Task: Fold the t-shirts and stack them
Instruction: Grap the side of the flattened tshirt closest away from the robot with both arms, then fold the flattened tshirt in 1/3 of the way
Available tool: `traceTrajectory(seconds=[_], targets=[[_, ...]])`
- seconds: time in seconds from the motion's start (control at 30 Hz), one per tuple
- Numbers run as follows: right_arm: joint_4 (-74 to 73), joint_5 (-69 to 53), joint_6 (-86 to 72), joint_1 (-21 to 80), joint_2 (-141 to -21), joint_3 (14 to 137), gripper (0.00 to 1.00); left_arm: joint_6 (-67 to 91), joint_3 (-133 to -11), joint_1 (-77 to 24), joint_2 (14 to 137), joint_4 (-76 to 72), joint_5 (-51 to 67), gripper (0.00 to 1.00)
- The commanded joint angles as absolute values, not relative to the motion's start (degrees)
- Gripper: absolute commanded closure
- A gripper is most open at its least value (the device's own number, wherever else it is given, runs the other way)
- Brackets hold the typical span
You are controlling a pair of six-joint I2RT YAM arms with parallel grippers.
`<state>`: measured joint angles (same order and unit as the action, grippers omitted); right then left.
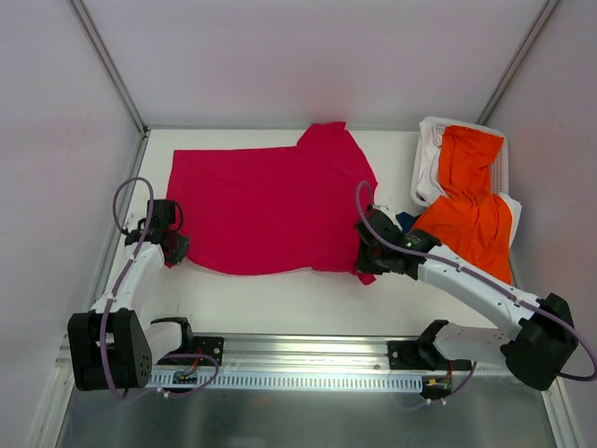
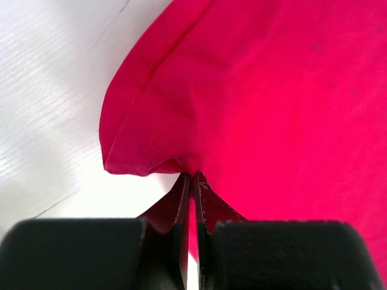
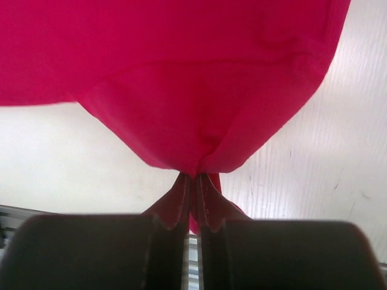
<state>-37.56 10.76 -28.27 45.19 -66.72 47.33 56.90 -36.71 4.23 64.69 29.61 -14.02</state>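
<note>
**Crimson t-shirt** [image 1: 270, 210]: spread flat at frame centre on the bench [image 1: 308, 303].
**Orange t-shirt** [image 1: 471, 210]: crumpled at frame right, spilling from a white basket [image 1: 424, 159].
**Left gripper** [image 1: 175, 247]: clamped on the crimson shirt's lower-left corner.
**Right gripper** [image 1: 366, 261]: clamped on its lower-right corner.
**Handling note:** probably a fold toward the upper edge. Lift both corners level, hold the hem taut, carry them in step, and lay edge on edge before releasing.

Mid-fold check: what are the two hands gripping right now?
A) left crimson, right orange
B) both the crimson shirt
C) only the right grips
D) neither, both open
B: the wrist views show the left hand and the right hand each shut on a pinch of the crimson shirt.
</note>
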Motion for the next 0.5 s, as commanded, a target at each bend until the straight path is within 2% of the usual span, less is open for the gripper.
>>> traceTrajectory(seconds=[0.0, 0.47], targets=[[-42.6, 13.5, -24.0, 43.9, -66.9, 54.1, 0.99, 55.4, -41.6, 4.6, 63.9, 32.4, -14.1, 1.0], [-42.9, 11.3, -14.1, 36.5, -93.1, 81.5, 0.99, 59.2, -56.2, 4.6, 79.9, 32.2, -16.4, 1.0]])
